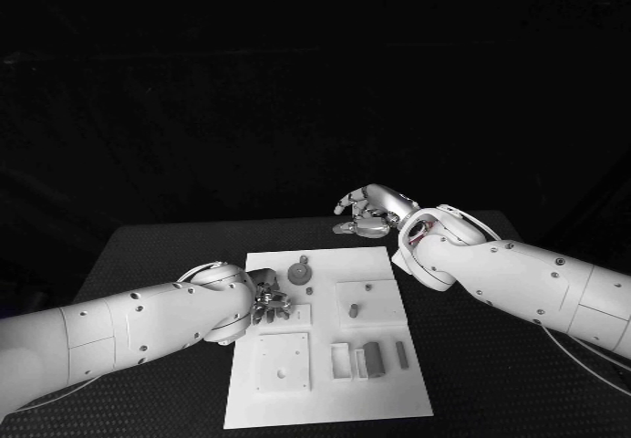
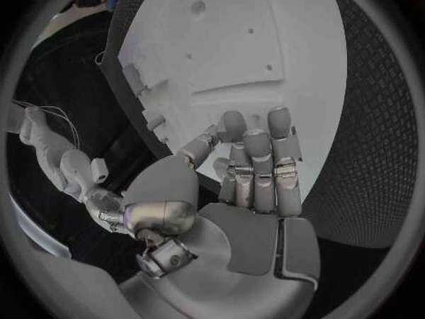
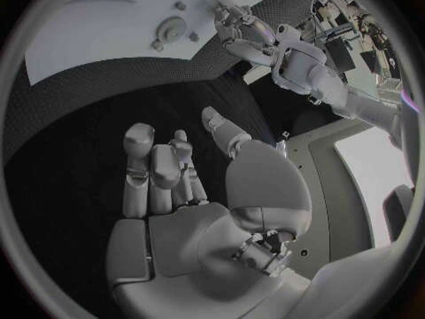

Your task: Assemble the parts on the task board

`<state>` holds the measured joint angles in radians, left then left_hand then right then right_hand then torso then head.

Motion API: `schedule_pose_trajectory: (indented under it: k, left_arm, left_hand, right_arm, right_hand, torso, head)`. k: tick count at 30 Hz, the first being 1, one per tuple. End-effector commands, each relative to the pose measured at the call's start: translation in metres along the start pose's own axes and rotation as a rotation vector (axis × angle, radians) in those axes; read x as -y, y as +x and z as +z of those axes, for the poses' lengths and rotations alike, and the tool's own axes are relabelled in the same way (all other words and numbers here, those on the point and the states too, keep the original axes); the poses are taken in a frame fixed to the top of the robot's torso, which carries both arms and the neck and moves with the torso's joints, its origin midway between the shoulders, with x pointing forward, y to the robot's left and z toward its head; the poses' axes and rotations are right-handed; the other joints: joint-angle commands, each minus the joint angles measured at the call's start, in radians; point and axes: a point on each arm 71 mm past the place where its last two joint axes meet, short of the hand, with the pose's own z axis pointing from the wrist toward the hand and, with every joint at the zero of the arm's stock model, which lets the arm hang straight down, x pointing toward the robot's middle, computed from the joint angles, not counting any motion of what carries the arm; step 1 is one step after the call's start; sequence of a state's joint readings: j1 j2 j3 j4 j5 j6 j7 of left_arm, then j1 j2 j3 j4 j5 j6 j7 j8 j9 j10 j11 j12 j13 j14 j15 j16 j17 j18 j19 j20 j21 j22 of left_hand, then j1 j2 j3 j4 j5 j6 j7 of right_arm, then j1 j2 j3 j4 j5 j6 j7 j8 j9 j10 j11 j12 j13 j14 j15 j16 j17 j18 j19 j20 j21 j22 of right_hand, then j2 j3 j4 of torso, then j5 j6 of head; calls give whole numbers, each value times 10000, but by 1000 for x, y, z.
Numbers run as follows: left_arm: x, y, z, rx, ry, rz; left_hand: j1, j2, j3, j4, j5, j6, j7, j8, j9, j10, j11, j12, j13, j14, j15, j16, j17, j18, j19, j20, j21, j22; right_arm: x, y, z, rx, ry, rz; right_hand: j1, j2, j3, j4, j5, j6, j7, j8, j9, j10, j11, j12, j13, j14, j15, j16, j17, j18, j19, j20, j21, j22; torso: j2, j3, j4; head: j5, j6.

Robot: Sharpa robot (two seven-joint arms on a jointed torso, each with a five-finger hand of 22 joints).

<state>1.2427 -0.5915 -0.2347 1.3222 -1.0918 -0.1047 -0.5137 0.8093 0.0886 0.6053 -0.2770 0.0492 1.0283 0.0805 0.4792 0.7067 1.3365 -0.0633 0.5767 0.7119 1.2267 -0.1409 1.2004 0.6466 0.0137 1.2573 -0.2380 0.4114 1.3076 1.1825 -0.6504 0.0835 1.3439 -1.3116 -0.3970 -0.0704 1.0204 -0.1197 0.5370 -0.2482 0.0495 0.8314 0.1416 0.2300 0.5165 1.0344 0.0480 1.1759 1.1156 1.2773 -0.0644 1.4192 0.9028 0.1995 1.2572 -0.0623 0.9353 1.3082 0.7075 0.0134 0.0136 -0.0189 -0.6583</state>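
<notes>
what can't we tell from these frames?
- Head view: the left hand covers part of the task board; what lies under its fingers is hidden.
- Left wrist view: own fingers block the board behind them.
- Right wrist view: the round part is too small to tell whether it is seated.
- Right hand: palm faces away in the head view.

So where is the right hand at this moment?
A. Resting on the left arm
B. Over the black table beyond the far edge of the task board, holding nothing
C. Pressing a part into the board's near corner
B: in the head view the right hand hangs above the black table just past the far edge of the task board, and the right wrist view shows its palm empty.
</notes>
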Motion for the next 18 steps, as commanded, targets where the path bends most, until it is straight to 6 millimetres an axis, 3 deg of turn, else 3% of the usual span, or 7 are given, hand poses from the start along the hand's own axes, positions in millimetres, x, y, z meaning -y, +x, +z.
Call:
schedule_pose_trajectory:
  k: [1,18]
  left_arm:
    - [3,5,1,77,203,273]
    - [5,13,1,-220,270,471]
  left_hand:
    - [-1,139,49,-13,39,965,-527,20,-43,-1,-75,55,-14,-233,-299,38,-15,-137,177,-209,41,36]
    - [-6,132,48,-25,35,967,-527,15,-39,-3,-75,66,-26,-239,-301,73,-70,-136,183,-210,36,51]
  right_arm:
    - [-1,0,0,-103,-74,-16]
    - [0,0,0,-125,-55,-15]
  right_hand:
    - [-39,57,-59,-18,40,-188,227,40,14,-57,21,-17,-10,-8,39,-60,16,623,17,-68,-56,121]
    - [-51,57,-65,-12,40,-184,226,40,14,-58,20,-16,-14,-9,38,-64,16,623,18,-68,-63,121]
  torso:
    - [9,2,-4]
    - [1,1,3]
  head:
    - [-9,-10]
    - [-36,-59]
